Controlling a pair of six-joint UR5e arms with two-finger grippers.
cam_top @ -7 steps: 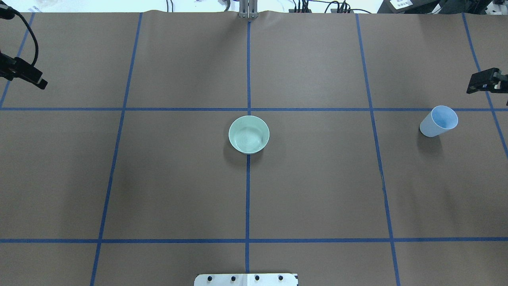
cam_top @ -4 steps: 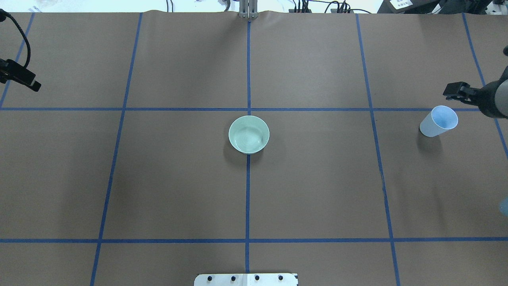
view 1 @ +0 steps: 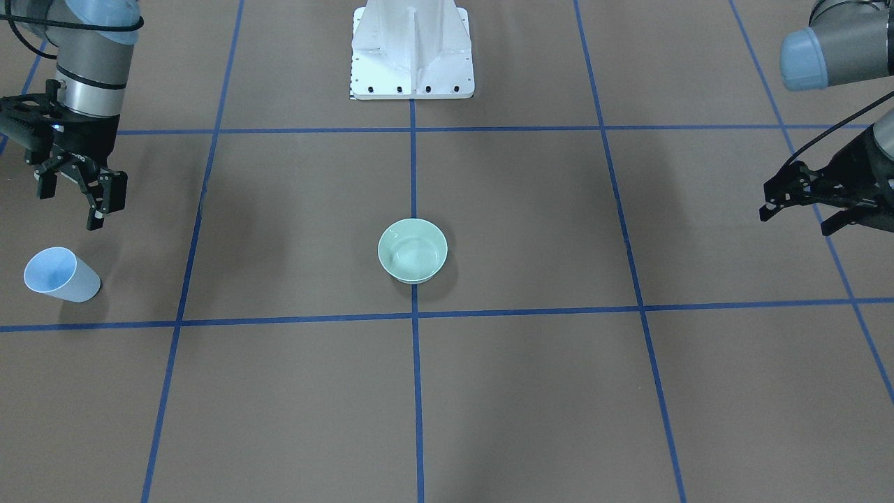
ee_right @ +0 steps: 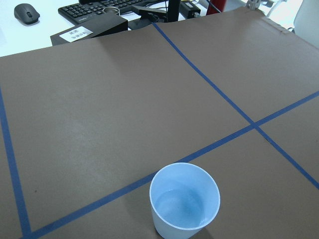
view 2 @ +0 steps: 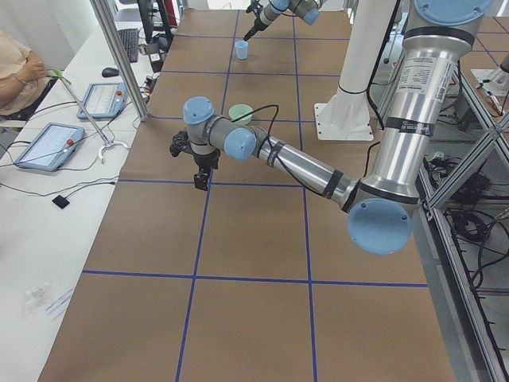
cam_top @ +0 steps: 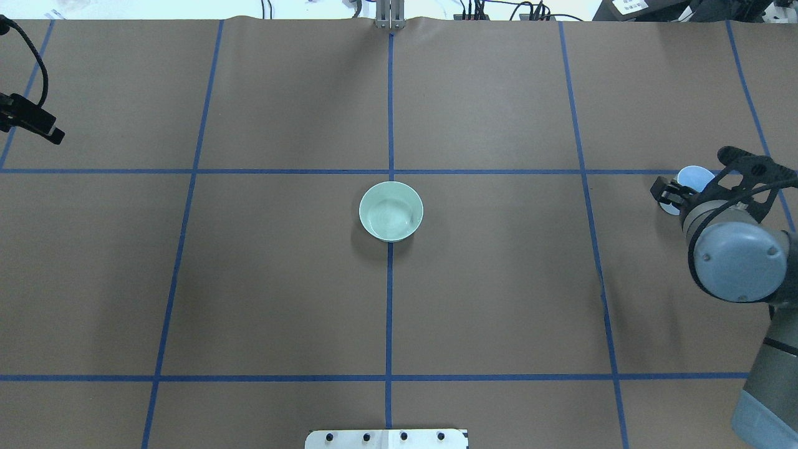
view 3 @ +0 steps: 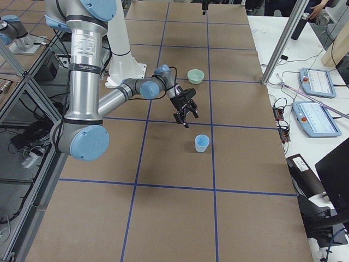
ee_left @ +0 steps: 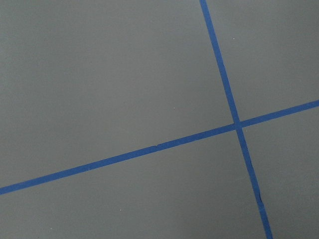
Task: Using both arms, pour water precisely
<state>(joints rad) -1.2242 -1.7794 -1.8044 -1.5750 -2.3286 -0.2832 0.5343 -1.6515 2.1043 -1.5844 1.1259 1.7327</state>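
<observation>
Right gripper: jaws wide, empty, hanging just beside the upright cup at far right, likely lining up to straddle it. Water is in the cup. Bowl at centre, probable pour target. Left gripper: spread, empty, parked far left, out of the way.

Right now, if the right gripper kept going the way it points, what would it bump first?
The right gripper would most likely meet the blue cup, which stands just ahead of it and lower. Depth is unclear, so it might reach the table first.
</observation>
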